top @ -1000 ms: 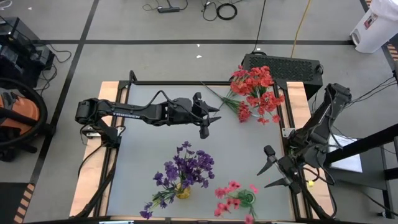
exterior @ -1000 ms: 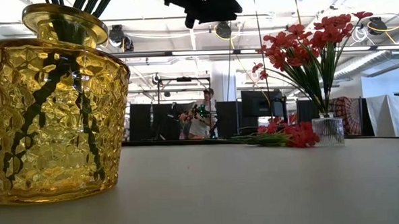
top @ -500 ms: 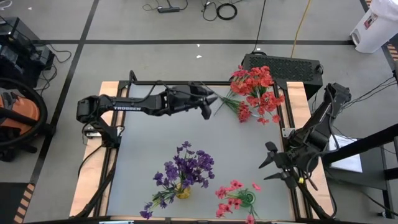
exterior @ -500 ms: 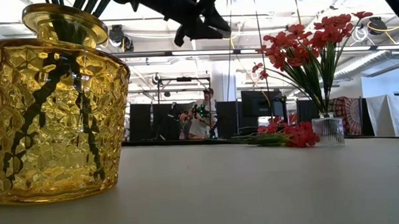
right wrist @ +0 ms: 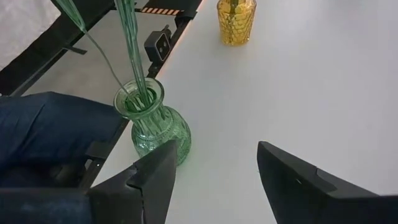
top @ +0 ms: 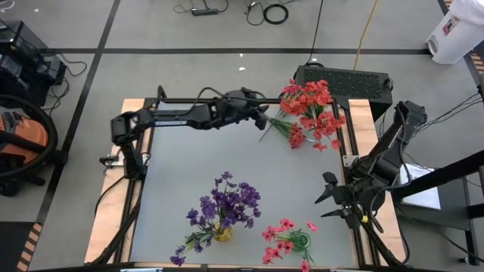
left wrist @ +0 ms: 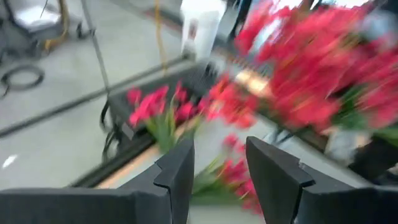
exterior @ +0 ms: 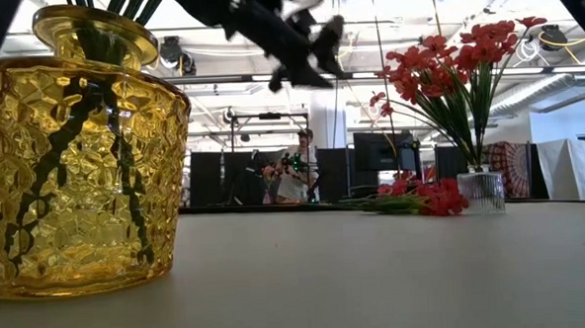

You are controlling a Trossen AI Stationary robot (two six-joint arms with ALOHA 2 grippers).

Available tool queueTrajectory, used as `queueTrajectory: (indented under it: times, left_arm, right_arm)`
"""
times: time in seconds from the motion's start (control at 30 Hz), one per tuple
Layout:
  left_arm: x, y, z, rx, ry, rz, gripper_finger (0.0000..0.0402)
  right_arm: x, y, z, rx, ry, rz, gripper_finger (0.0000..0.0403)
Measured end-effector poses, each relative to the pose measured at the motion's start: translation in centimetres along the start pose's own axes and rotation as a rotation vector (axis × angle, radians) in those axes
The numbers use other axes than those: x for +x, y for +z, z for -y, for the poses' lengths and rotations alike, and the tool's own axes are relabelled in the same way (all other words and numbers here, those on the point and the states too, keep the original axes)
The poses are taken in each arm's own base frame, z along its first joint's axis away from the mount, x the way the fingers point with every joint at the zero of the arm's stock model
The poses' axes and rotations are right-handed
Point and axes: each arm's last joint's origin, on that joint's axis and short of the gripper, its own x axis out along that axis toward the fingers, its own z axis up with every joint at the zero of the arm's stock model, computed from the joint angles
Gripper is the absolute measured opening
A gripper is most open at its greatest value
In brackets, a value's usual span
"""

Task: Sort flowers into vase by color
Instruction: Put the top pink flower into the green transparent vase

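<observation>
You're mostly done: purple flowers [top: 227, 202] and pink flowers [top: 286, 238] sit in near vases. Loose red flowers [top: 296, 136] lie far right; your left gripper [top: 261, 119] hovers beside them, empty, jaws open. Right gripper [top: 333, 200] idles open.

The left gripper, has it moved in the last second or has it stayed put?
Yes. In the high view the left gripper has swung from the table's middle toward the far edge, closer to the loose red flowers beside the red bouquet. It is open and empty.

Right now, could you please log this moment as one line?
left gripper: open, empty, nearing loose red flowers | right gripper: open, waiting at table edge
</observation>
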Motion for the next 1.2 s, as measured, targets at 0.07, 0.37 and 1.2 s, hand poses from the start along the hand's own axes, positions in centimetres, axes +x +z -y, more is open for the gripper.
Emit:
queueTrajectory:
  times: [0.07,0.37,1.2]
  left_arm:
    - [1.6,-0.8,-0.5,0.002,0.030,-0.063,0.0152]
    - [6.3,-2.6,-2.0,-0.047,0.088,-0.142,0.0152]
    - [9.8,-11.1,-1.3,-0.110,0.057,-0.461,0.0152]
  right_arm:
    - [0.1,0.0,0.0,0.000,0.000,-0.002,0.0215]
    - [0.0,-0.2,-0.1,-0.010,-0.001,-0.020,0.0215]
    - [0.0,-0.3,-0.2,-0.021,0.000,-0.021,0.0215]
